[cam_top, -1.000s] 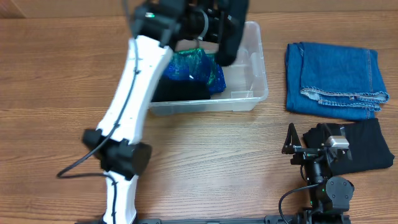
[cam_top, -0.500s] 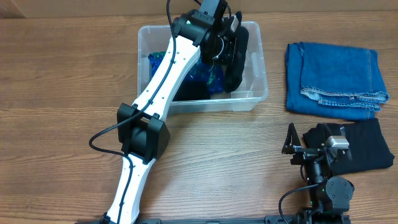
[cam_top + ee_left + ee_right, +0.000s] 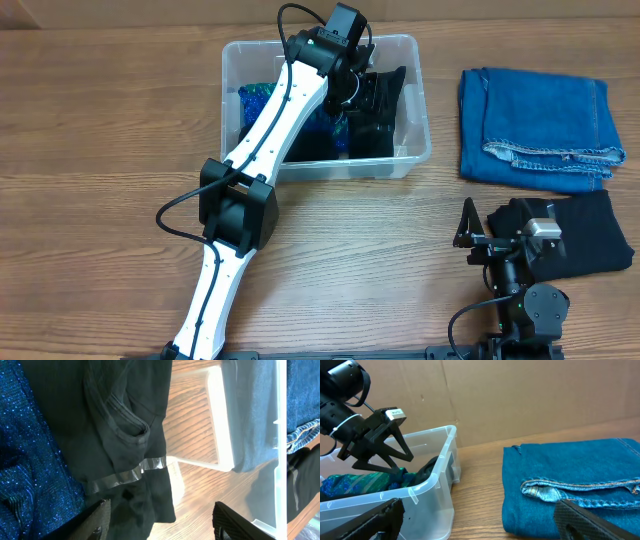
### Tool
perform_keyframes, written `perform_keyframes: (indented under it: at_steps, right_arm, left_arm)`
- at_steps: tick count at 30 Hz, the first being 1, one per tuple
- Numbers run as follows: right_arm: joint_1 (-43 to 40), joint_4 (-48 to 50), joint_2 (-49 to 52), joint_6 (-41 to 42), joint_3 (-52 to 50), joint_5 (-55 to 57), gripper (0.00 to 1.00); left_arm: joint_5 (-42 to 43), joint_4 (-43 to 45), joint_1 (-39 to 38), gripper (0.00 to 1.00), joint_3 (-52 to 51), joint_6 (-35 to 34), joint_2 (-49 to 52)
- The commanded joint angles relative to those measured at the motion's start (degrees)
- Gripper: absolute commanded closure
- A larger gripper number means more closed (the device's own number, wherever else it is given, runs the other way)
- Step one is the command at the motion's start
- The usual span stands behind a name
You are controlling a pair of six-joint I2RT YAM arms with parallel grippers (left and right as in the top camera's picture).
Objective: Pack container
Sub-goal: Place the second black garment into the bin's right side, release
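The clear container (image 3: 424, 118) stands at the back middle of the table. Inside it a sparkly blue-green garment (image 3: 258, 100) fills the left part and a black garment (image 3: 388, 108) lies in the right part. My left gripper (image 3: 366, 98) hangs over the black garment with its jaws open. In the left wrist view the open left gripper (image 3: 165, 522) looks down on the dark garment (image 3: 125, 420), the sparkly cloth (image 3: 30, 465) and the container's wall (image 3: 281, 435). My right gripper (image 3: 498, 228) rests open near the front right, holding nothing.
Folded blue jeans (image 3: 540, 125) lie right of the container, also in the right wrist view as the jeans (image 3: 570, 480) beside the bin (image 3: 432, 495). A folded black garment (image 3: 590, 240) lies at the front right, partly under the right arm. Cardboard closes off the back.
My left gripper has opened and let go of the black garment, which now lies in the container's right side. The left arm moved down. The right arm is still.
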Motion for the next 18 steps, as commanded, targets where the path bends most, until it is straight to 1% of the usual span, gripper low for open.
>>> perform_keyframes:
  at_steps: [1, 3, 5, 6, 9, 12, 14, 16, 17, 18]
  right_arm:
    - [-0.17, 0.28, -0.46, -0.39, -0.59, 0.26, 0.0]
    - [-0.17, 0.28, -0.46, -0.39, -0.59, 0.26, 0.0]
    - [-0.17, 0.28, -0.46, -0.39, -0.59, 0.28, 0.0]
    - [-0.17, 0.28, -0.46, -0.39, -0.59, 0.26, 0.0]
    - [-0.17, 0.28, -0.46, -0.39, -0.59, 0.26, 0.0]
    - [-0.17, 0.28, -0.46, -0.39, -0.59, 0.26, 0.0]
    - [-0.17, 0.28, -0.46, -0.39, -0.59, 0.26, 0.0]
    - [-0.17, 0.28, -0.46, -0.39, -0.59, 0.26, 0.0]
    - [-0.17, 0.28, -0.46, -0.39, -0.59, 0.26, 0.0]
    - [-0.17, 0.28, -0.46, -0.39, -0.59, 0.28, 0.0]
  left_arm:
    - [1.31, 0.37, 0.13, 0.36, 1.44, 1.77, 0.2]
    - [4.98, -0.26, 1.46, 0.37, 3.37, 2.27, 0.17]
    - [8.5, -2.8, 3.54, 0.38, 7.45, 2.69, 0.04]
    - [9.05, -4.42, 4.35, 0.38, 9.44, 3.19, -0.15]
    - [8.61, -11.1, 6.97, 0.37, 16.5, 7.91, -1.6]
    - [3.98, -17.29, 8.96, 0.34, 21.97, 10.21, -3.34]
    - [-2.4, -23.78, 10.95, 0.32, 26.71, 12.37, -5.33]
    - [-10.29, -29.24, 12.72, 0.26, 29.62, 12.74, -7.17]
    - [-14.51, -29.49, 13.9, 0.2, 29.88, 13.81, -8.79]
    - [-16.06, -29.49, 14.53, 0.16, 29.79, 14.19, -9.75]
